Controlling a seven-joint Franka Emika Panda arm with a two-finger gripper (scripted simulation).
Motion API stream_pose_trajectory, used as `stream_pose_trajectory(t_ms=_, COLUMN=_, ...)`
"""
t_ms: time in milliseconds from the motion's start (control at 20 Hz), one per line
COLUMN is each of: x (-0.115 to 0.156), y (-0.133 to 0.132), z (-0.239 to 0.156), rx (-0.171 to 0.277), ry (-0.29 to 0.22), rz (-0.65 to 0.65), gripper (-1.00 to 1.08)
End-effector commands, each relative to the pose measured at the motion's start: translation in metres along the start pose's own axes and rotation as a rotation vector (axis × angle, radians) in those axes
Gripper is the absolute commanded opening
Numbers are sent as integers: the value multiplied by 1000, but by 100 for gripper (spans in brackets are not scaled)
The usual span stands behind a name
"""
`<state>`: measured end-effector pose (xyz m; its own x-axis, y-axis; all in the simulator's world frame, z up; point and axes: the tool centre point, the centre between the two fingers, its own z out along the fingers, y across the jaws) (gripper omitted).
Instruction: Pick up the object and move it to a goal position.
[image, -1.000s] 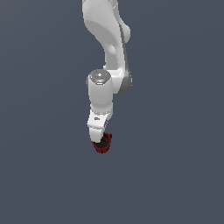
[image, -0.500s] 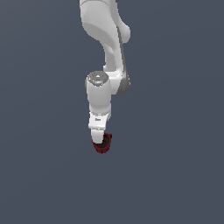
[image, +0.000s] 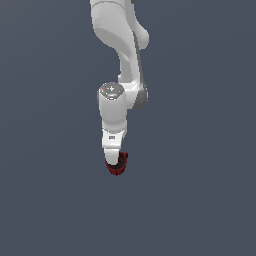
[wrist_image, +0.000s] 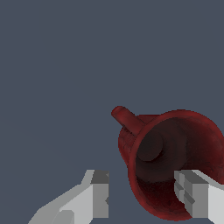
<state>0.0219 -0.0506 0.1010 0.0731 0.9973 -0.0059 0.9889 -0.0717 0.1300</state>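
Plain slate-grey background fills both views, with no edge or surface line to read. At the tip of the white tool (image: 115, 161) sits the dark red mug (wrist_image: 175, 159), tilted, its dark mouth facing the wrist camera and its handle (wrist_image: 127, 119) jutting sideways. One finger (wrist_image: 199, 194) overlaps the rim, the other stands beside the wall; not yet clamped on the mug. The arm (image: 120, 60) hangs straight down, wrist lowest.
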Motion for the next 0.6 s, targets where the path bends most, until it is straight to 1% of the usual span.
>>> stream_pose_trajectory(t_ms=0, x=0, y=0, z=6, rx=1, ry=0, rz=-1, gripper=28)
stream_pose_trajectory(t_ms=200, x=0, y=-1, z=22, rx=1, ry=0, rz=-4, gripper=28)
stream_pose_trajectory(t_ms=400, x=0, y=-1, z=28, rx=1, ry=0, rz=-5, gripper=28)
stream_pose_trajectory(t_ms=450, x=0, y=-1, z=28, rx=1, ry=0, rz=-5, gripper=-100)
stream_pose_trajectory(t_ms=550, x=0, y=-1, z=28, rx=1, ry=0, rz=-5, gripper=-100)
